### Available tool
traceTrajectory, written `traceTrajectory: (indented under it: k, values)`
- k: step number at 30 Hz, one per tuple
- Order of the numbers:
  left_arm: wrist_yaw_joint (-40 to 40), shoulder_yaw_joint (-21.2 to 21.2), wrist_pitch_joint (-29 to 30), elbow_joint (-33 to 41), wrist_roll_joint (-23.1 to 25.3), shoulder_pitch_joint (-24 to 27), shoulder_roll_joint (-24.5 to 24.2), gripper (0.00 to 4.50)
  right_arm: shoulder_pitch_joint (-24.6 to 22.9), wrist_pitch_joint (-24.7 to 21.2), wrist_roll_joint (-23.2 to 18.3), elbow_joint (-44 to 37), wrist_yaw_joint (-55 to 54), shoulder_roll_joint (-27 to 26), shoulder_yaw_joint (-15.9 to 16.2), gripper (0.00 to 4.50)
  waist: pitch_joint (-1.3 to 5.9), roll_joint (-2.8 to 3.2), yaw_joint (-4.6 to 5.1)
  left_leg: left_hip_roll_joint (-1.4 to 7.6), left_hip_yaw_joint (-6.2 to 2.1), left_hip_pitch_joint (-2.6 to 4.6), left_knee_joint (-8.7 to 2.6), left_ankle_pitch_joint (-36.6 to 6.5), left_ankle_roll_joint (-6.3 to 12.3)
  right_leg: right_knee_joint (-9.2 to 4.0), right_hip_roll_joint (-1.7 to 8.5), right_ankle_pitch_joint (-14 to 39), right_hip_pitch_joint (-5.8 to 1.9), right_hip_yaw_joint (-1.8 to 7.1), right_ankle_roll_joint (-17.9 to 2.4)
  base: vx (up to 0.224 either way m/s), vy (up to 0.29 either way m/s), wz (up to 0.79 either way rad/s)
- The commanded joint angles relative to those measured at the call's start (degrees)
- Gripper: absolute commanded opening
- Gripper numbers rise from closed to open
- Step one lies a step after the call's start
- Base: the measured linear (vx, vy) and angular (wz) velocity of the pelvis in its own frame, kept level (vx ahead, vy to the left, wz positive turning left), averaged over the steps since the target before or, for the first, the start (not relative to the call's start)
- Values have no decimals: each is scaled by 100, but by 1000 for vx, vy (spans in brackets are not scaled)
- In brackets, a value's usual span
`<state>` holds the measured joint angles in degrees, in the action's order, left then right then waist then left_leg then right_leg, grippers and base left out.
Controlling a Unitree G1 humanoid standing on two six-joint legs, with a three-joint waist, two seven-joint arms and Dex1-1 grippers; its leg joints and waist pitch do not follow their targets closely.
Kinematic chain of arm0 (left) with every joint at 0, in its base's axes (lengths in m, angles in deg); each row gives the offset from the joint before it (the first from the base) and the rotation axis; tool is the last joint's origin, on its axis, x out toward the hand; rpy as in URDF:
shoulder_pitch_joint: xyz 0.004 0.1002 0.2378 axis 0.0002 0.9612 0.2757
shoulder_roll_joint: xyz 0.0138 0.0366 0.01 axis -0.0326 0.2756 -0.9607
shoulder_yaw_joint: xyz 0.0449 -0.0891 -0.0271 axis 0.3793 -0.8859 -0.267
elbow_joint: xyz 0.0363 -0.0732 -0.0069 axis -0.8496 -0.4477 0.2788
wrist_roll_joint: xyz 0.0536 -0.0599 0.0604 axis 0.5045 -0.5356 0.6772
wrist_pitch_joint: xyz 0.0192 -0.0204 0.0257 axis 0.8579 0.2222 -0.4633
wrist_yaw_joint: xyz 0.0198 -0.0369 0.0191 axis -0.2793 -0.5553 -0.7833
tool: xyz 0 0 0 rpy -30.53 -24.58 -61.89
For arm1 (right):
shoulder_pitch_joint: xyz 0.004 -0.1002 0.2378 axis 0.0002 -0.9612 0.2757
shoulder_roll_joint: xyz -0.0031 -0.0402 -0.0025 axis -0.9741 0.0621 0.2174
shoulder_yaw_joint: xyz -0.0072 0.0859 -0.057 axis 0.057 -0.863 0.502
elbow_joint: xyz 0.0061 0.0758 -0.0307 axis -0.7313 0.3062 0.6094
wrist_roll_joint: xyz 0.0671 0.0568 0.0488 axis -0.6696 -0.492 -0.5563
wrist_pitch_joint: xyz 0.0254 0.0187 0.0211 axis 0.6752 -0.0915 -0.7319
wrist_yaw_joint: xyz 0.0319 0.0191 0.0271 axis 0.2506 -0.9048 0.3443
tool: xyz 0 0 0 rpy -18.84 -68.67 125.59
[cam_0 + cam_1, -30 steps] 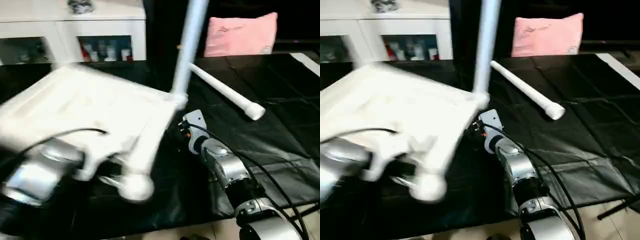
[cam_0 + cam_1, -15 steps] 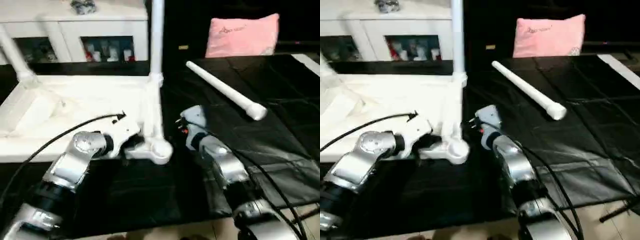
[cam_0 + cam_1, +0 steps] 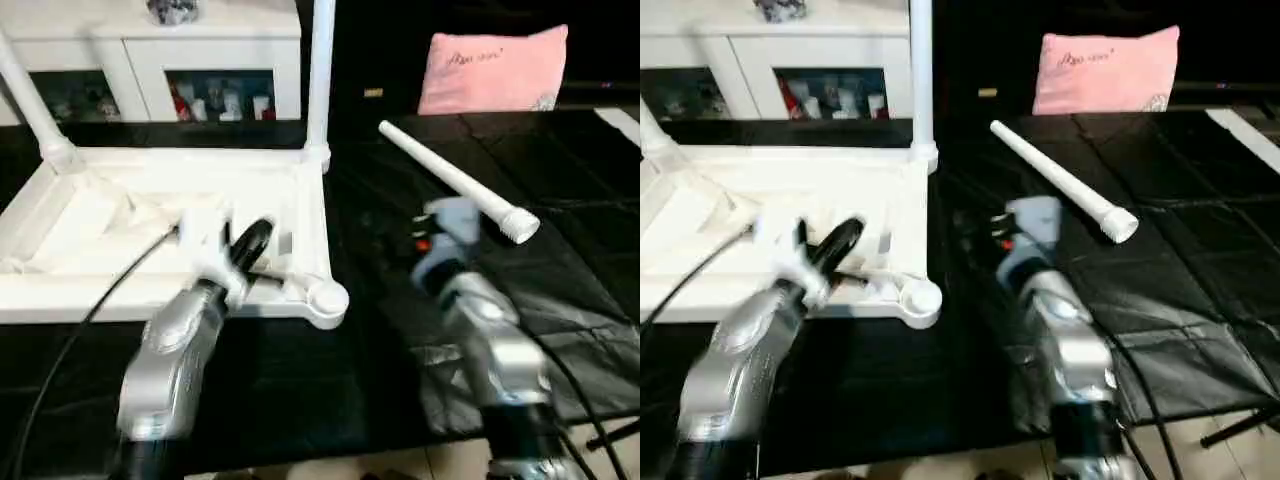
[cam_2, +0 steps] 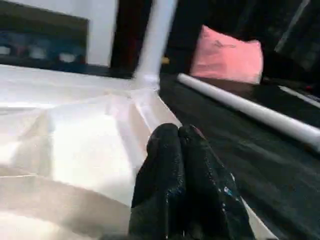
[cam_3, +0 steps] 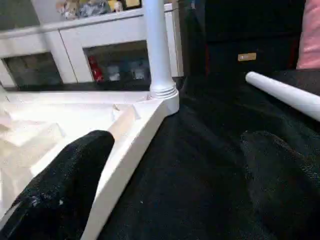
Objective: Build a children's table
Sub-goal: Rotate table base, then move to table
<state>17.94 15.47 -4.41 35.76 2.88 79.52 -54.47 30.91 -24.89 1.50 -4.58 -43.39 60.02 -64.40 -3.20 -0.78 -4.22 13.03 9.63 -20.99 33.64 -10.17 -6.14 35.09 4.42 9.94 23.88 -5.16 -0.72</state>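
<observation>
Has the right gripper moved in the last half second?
Yes. The right gripper has moved away from the tabletop edge, toward the loose leg.

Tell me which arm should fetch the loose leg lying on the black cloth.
Right, probably. The right gripper hovers just beside the loose leg, while the left gripper, fingers shut, sits over the upturned tabletop.

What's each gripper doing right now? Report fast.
Left gripper: shut, holding nothing, above the upturned tabletop.
Right gripper: open, holding nothing, beside the tabletop's edge.
</observation>
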Motion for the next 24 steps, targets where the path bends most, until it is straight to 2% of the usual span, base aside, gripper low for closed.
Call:
traceTrajectory:
  k: [1, 2, 4, 6, 8, 9, 13, 14, 15, 17, 19, 20, 24]
  values:
    - [-156, 24, 94, 294, 37, 33, -40, 6, -28, -303, -257, -257, -58, -57, -101, 450, 354, -25, 10, -15, 53, 26, -395, -1350, 112, -532, 230, 2092, -280, 267, -234, 0, 0, 0]
    - [-159, 36, 112, 340, 51, 52, -67, 6, -41, -325, -216, -270, -72, -47, -83, 450, 347, -55, 25, -12, 48, 21, -401, -1412, 97, -540, 229, 2138, -273, 266, -178, 0, 0, 0]
    - [-170, 32, 197, 395, 18, 72, -65, 6, -63, -366, -201, -304, -83, -38, -61, 450, 345, -46, 33, -19, 43, 20, -407, -1449, 65, -553, 229, 2200, -266, 263, -137, 0, 0, 0]
    - [-263, 48, 586, 537, 25, 92, -95, 42, -123, -303, -45, -358, -48, 23, 80, 450, 350, -48, 54, -23, 41, 19, -404, -1469, 0, -534, 218, 2082, -259, 278, -128, 0, 0, 0]
    - [-286, 85, 566, 573, 76, 65, -117, 51, -183, 220, 169, -309, 182, 157, 285, 450, 360, -49, 54, -26, 35, 13, -398, -1473, -5, -544, 227, 2057, -263, 278, -97, 0, 0, 0]
    - [-315, 97, 600, 598, 53, 47, -118, 61, -214, 275, 237, -320, 104, 166, 308, 450, 362, -43, 52, -28, 36, 12, -397, -1460, -5, -548, 228, 2021, -267, 281, -100, 0, 0, 0]
    - [-445, 148, 628, 585, 120, -75, -138, 90, -252, -39, 272, -346, -175, 156, 247, 450, 365, -67, 82, -44, 36, 4, -393, -1471, 8, -536, 209, 1980, -273, 282, -123, 0, 0, 0]
    - [-452, 146, 641, 568, 127, -92, -139, 97, -247, -25, 294, -337, -203, 161, 238, 450, 369, 1, 73, -44, 29, 12, -392, -1453, -10, -524, 209, 1927, -269, 285, -138, 0, 0, 0]
    - [-452, 146, 641, 568, 127, -92, -139, 113, -247, -25, 294, -337, -203, 161, 238, 450, 369, -24, 89, -43, 34, 4, -391, -1452, -12, -538, 203, 1893, -271, 286, -135, 0, 0, 0]
    - [-523, 127, 680, 520, 147, -135, -119, 122, -243, 75, 288, -306, -175, 182, 234, 450, 371, -12, 93, -44, 30, 3, -391, -1474, -21, -528, 206, 1846, -281, 281, -155, 0, 0, 0]
    - [-553, 125, 689, 499, 149, -158, -115, 145, -261, 209, 352, -275, -195, 210, 269, 450, 383, -28, 93, -46, 33, 3, -380, -1447, -14, -523, 207, 1783, -289, 282, -175, 0, 0, 0]
    - [-571, 126, 692, 488, 141, -168, -112, 155, -275, 244, 366, -272, -207, 217, 281, 450, 382, -10, 90, -43, 30, 1, -382, -1399, -16, -510, 204, 1693, -291, 283, -200, 0, 0, 0]
    - [-624, 136, 705, 473, 118, -175, -110, 200, -286, 170, 566, -248, -471, 254, 307, 450, 383, -26, 99, -47, 36, 4, -376, -1396, -27, -505, 197, 1666, -294, 283, -240, 0, 0, 0]
